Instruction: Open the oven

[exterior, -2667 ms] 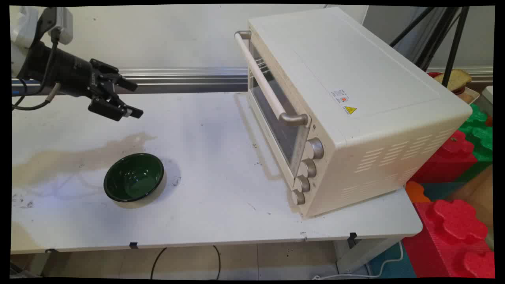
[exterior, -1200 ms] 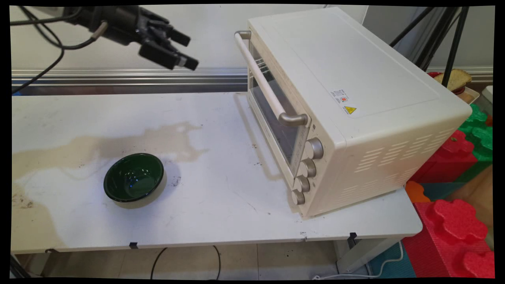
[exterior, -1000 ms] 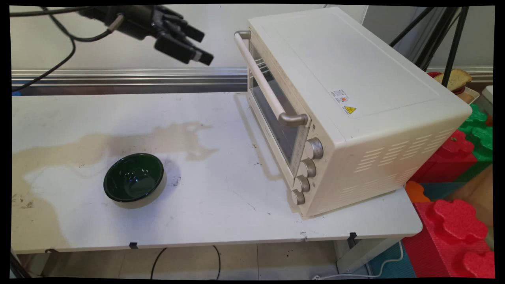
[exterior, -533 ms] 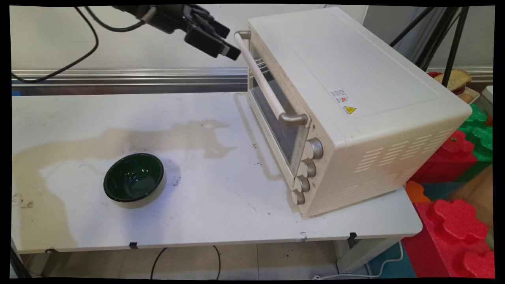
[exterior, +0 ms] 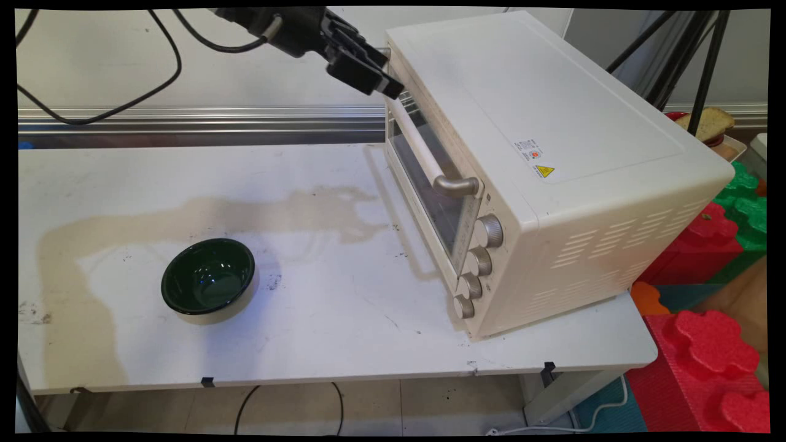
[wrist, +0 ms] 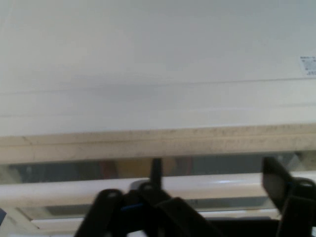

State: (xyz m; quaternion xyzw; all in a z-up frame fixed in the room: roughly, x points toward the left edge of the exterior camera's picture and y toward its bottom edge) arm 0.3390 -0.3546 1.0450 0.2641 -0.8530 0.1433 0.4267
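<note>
Right, gripper [exterior: 382, 73] is up at the far end of the toaster oven [exterior: 552, 159] door handle [exterior: 424, 147], high above the tabletop [exterior: 319, 307]. Jaws are open. In the hand view the fingers [wrist: 279, 185] sit spread in front of the pale handle bar [wrist: 64, 192], which runs across between them and the door glass. I can't tell whether a fingertip already touches the bar. Nothing is held.

Door looks shut, handle up against the oven's top front edge. Green bowl [exterior: 209, 283] sits well apart on the tabletop's left, empty as far as I can see.

Risks from here:
- Gripper is near the end bracket rather than mid-bar, so a pull there could twist the door or slip off the end.
- A finger could jam on the oven's top edge just behind the handle.
- The oven sits angled near the tabletop's right edge; a hard tug could drag the whole unit.
- Black cables [exterior: 123, 104] hang loose behind the arm and could snag.
</note>
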